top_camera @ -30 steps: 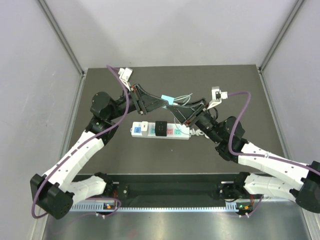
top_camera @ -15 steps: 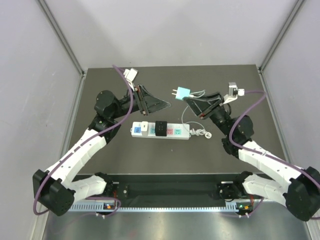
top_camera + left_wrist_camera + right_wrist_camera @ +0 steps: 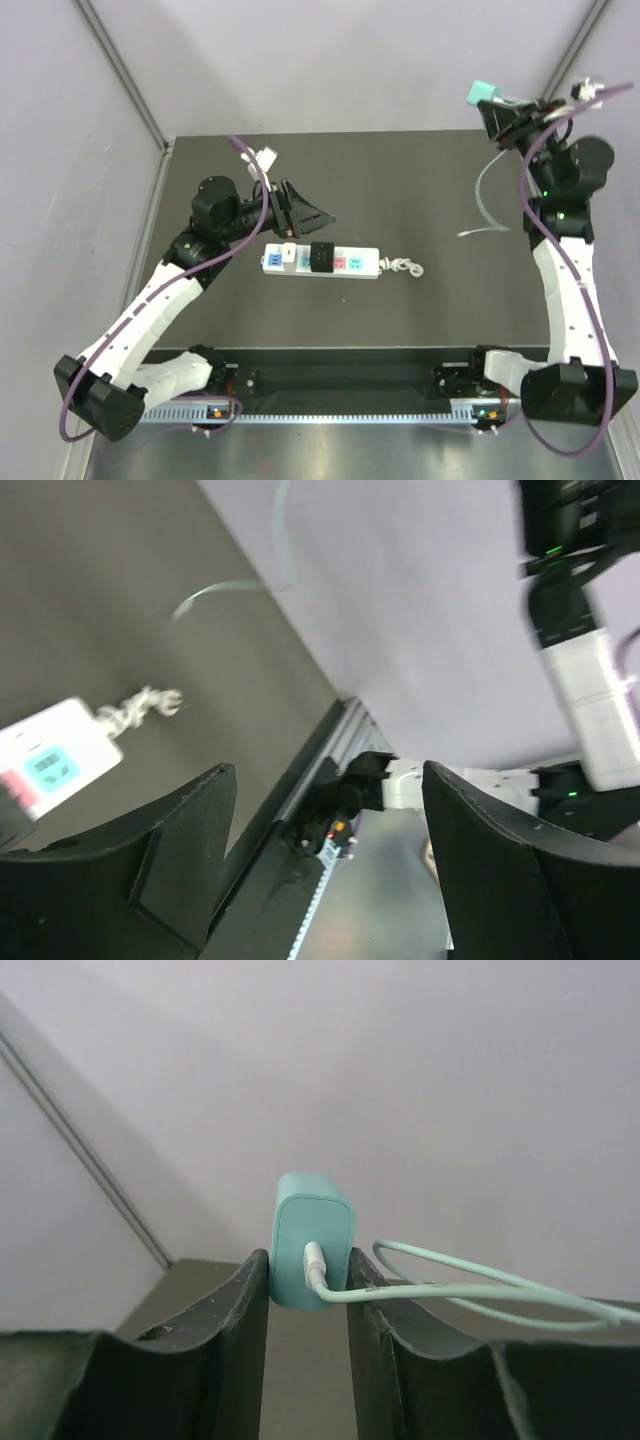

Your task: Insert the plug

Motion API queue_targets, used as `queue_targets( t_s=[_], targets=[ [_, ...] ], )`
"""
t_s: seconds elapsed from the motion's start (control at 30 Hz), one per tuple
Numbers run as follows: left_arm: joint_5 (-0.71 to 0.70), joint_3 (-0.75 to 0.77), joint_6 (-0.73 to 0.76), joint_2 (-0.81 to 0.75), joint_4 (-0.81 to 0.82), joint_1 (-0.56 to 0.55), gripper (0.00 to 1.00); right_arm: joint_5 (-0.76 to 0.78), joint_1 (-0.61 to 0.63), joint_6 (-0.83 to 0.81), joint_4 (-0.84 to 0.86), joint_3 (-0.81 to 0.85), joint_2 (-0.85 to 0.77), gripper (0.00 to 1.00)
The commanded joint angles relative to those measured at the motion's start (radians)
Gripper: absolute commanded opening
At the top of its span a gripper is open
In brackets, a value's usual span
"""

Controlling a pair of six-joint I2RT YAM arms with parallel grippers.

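A black adapter block [image 3: 321, 257] sits just below the left gripper [image 3: 318, 212], on the side toward its base. Dark tabletop [image 3: 450, 300] spreads beneath it. Behind the right gripper [image 3: 489, 106] stands a pale grey wall [image 3: 450, 1080], with 1 metal corner post [image 3: 90, 1160] to its left.

The small teal rounded plastic charger plug [image 3: 313, 1230] sits clamped between the two black fingers of the right gripper [image 3: 308, 1265], held high above the table's far right corner. Its pale green cable [image 3: 489, 200] hangs down. The long white power strip [image 3: 350, 262] lies flat mid-table, with a black adapter [image 3: 322, 257] in one socket.
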Motion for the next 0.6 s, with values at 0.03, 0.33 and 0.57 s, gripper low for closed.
queue_targets(
  t_s=[0.03,0.33,0.57],
  targets=[
    [-0.108,0.033,0.155,-0.021,-0.240,0.051,0.79,-0.085,0.039,-0.347,-0.313,0.129,0.064,0.00],
    [-0.225,-0.031,0.230,-0.047,-0.404,0.312,0.80,-0.055,0.372,-0.896,-0.740,0.051,0.227,0.00],
    [-0.250,-0.172,0.126,-0.113,-0.330,0.394,0.82,-0.010,0.519,-1.120,-0.897,0.063,0.349,0.00]
  ],
)
